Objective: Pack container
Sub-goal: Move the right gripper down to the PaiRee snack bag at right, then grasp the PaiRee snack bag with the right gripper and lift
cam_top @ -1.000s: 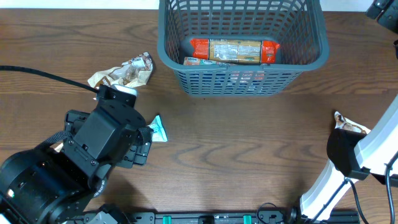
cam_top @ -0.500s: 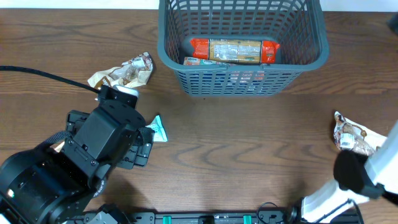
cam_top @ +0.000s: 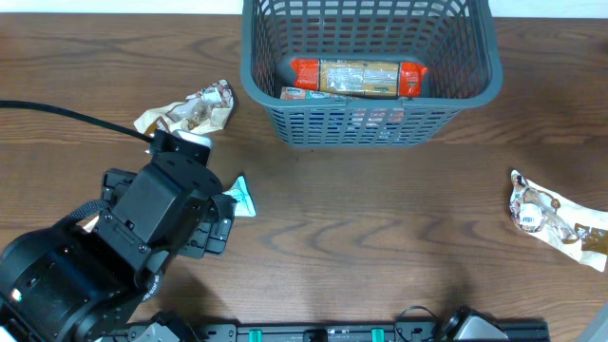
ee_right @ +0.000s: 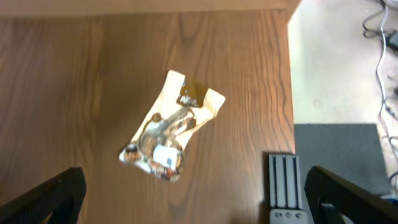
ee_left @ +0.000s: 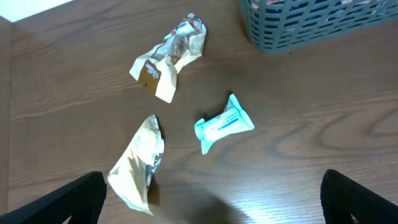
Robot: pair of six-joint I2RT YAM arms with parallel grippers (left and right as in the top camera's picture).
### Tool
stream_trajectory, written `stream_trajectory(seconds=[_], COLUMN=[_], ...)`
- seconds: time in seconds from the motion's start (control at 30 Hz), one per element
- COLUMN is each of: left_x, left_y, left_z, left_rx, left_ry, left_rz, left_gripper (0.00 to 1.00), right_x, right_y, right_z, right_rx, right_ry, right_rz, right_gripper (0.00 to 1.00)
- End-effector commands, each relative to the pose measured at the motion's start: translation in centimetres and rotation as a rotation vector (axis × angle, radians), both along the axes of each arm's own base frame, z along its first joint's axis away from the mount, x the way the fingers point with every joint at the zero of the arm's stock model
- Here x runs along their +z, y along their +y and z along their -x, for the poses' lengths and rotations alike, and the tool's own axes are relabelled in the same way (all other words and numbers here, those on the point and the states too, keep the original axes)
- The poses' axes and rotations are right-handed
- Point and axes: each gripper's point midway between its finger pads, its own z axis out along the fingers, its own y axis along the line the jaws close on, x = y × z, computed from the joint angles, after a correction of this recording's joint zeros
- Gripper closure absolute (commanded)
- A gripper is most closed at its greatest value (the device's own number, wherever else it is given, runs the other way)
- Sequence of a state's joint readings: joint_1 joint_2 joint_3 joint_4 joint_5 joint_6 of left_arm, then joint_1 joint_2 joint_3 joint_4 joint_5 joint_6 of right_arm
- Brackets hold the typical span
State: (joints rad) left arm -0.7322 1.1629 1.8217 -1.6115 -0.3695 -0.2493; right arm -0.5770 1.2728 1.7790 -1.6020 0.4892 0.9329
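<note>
Four packets [cam_top: 551, 214] lay loose; the container [cam_top: 313, 125] sat at the table's [cam_top: 380, 237] far edge, a red packet [cam_top: 356, 78] inside. Your left gripper [ee_left: 211, 196] and right gripper [ee_right: 196, 196] hung wide, empty. You'd best have lowered the left squarely over the blue packet [ee_left: 224, 124], jaws spanning its narrow width.

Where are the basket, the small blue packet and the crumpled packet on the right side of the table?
basket [cam_top: 323, 123], overhead view, on its slotted front wall.
small blue packet [ee_left: 224, 123], left wrist view, on its middle.
crumpled packet [ee_right: 171, 127], right wrist view, on its middle.
</note>
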Motion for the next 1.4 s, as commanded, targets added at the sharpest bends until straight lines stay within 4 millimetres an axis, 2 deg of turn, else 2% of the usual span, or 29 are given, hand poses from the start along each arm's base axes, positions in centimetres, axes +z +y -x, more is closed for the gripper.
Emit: stream_trajectory(seconds=[0.0,0.07,0.17,0.3,0.47,0.6,0.73,0.9,1.1,1.37], left_x=[-0.9,-0.9,-0.9,-0.9,-0.9,-0.9,-0.9,-0.9,-0.9,-0.9], left_y=[1.2,1.2,1.2,1.2,1.2,1.2,1.2,1.2,1.2,1.2], left_z=[1.1,1.1,1.1,1.1,1.1,1.1,1.1,1.1,1.1,1.1], left_rx=[-0.004,-0.004,-0.006,-0.006,-0.006,-0.006,-0.006,-0.006,-0.006,-0.006], left_ry=[0.054,0.055,0.057,0.057,0.056,0.056,0.057,0.057,0.056,0.057], left_rz=[-0.071,-0.070,-0.067,-0.067,-0.068,-0.068,-0.068,-0.068,-0.068,-0.068], left_gripper=[0.01,0.01,0.01,0.01,0.02,0.01,0.02,0.01,0.01,0.01], right_x=[-2.8,-4.9,-7.7,-10.6,-13.9,-15.5,-17.6,-21.2,-25.3,-28.8], right_y=[-1.3,-2.3,-4.3,-6.1,-6.8,-7.1,-7.6,-8.2,-7.6,-7.7], right_z=[0.4,-0.3,-2.4,-4.9,-4.8,-6.2,-6.8,-7.1,-6.2,-4.8], right_rx=[-0.146,-0.218,-0.238,-0.229,-0.398,-0.387,-0.427,-0.452,-0.512,-0.511], right_ry=[-0.015,-0.084,-0.215,-0.394,-0.475,-0.495,-0.476,-0.394,-0.267,-0.118], right_rz=[-0.039,-0.085,-0.157,-0.277,-0.399,-0.463,-0.512,-0.568,-0.649,-0.663], right_gripper=[0.01,0.01,0.01,0.01,0.01,0.01,0.01,0.01,0.01,0.01])
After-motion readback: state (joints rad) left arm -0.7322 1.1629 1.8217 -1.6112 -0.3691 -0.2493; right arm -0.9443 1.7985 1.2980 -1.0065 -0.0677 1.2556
